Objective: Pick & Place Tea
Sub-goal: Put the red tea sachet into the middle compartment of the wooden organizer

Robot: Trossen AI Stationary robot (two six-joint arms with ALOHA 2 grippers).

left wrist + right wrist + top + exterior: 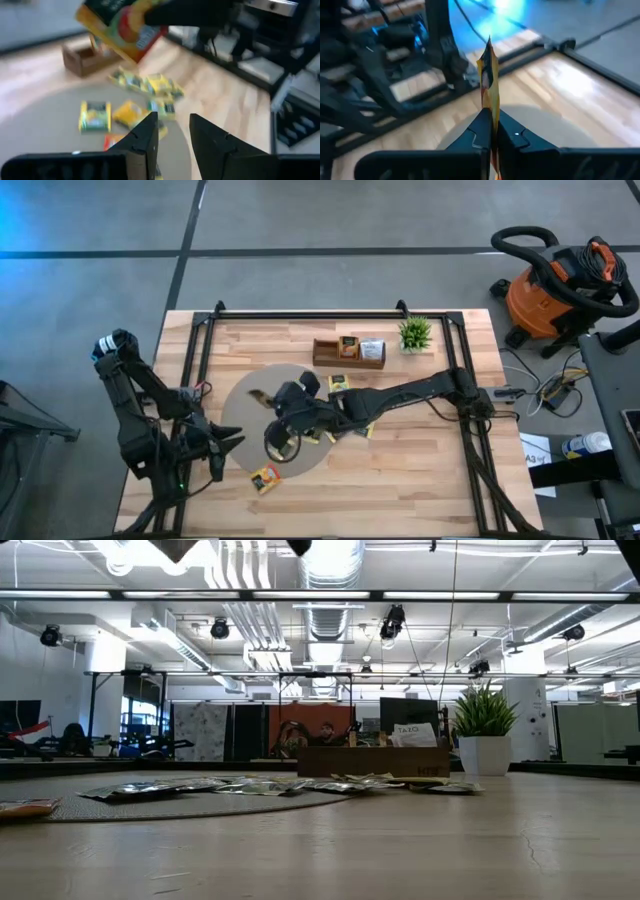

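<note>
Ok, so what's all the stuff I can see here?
Table: one, light wood, under everything.
Mat: one, grey, round, mid-table.
Tray: one, brown wood, just past the mat, with a few sachets in it.
Plant: one, green in a white pot, beside the tray.
Loose sachets: several, mostly yellow and green, on the mat; the arm hides some, so no exact count.
Lone sachet: one, orange-yellow, partly on the wood, across the mat's edge.
Held sachet: one, yellow-orange, lifted above the mat.
Vacuum: one, orange and black, on the floor beside the table.
Left gripper: open, empty, by the mat's left edge.
Right gripper: shut on the held sachet, over the mat.
</note>
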